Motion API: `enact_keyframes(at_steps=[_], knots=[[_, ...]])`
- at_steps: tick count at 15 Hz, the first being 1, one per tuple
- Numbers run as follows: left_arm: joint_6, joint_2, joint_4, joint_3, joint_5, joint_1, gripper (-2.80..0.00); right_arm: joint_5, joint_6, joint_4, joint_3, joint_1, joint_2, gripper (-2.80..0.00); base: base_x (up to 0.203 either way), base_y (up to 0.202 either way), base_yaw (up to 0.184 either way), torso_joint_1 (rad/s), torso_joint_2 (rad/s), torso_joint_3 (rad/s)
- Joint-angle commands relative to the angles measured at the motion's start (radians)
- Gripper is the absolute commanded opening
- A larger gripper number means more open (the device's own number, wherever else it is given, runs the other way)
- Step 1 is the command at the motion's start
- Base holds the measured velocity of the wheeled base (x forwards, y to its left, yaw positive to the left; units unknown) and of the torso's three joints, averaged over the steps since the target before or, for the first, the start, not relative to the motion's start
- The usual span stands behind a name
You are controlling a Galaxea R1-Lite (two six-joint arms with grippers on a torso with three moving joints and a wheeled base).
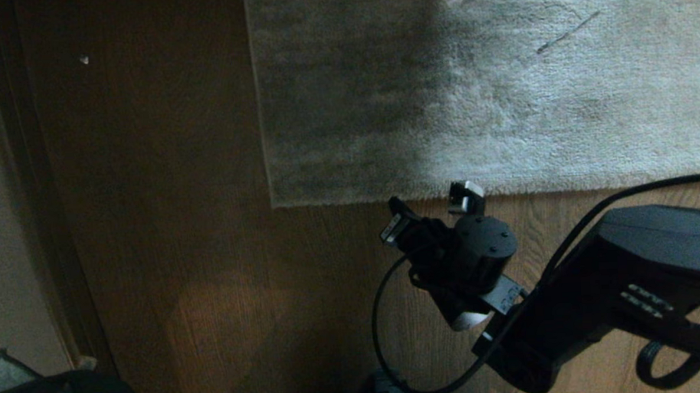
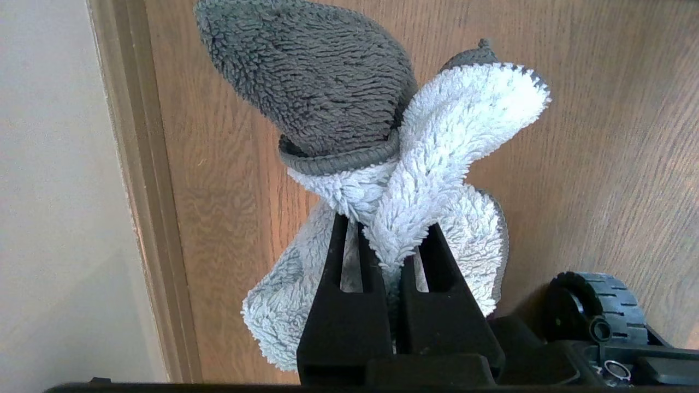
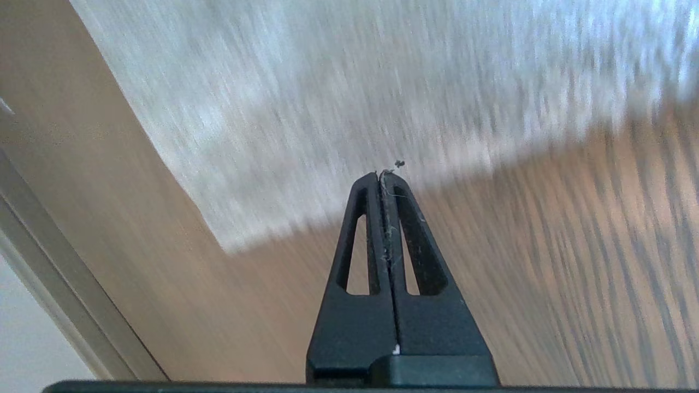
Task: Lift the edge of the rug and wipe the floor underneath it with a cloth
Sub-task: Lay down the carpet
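The pale plush rug (image 1: 499, 95) lies flat on the brown wood floor (image 1: 181, 257). Its near rug edge (image 1: 356, 201) runs across the head view to a square corner (image 1: 273, 206). My right arm (image 1: 567, 293) reaches in from the lower right, its wrist just short of that edge. In the right wrist view the right gripper (image 3: 380, 174) is shut and empty, apart from lint strands at its tips. It points at the rug edge (image 3: 327, 221) near the corner (image 3: 229, 248). The left gripper (image 2: 389, 229) is shut on the white and grey cloth (image 2: 453, 114), above bare floor (image 2: 600, 136).
A wall and baseboard (image 1: 8, 205) run along the left, also in the left wrist view (image 2: 136, 191). A base wheel (image 2: 595, 305) sits beside the left gripper. A black cable (image 1: 384, 313) loops off the right wrist. A dark thread (image 1: 567, 32) lies on the rug.
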Motion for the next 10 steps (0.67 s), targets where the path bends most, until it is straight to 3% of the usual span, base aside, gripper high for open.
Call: enact_keyframes(at_steps=[1,5,10], knots=[[-0.001,0.000,0.000,0.000,0.000,0.000,-2.80,-0.001,-0.015,-0.047,-0.020,-0.007,-0.037,-2.80,0.000,0.000,0.000,0.000,0.00,0.000],[-0.001,0.000,0.000,0.000,0.000,0.000,-2.80,-0.003,-0.044,-0.049,-0.017,-0.013,-0.017,-2.80,0.000,0.000,0.000,0.000,0.00,0.000],[-0.001,0.000,0.000,0.000,0.000,0.000,-2.80,-0.007,-0.043,-0.049,-0.020,-0.092,0.040,-2.80,0.000,0.000,0.000,0.000,0.00,0.000]])
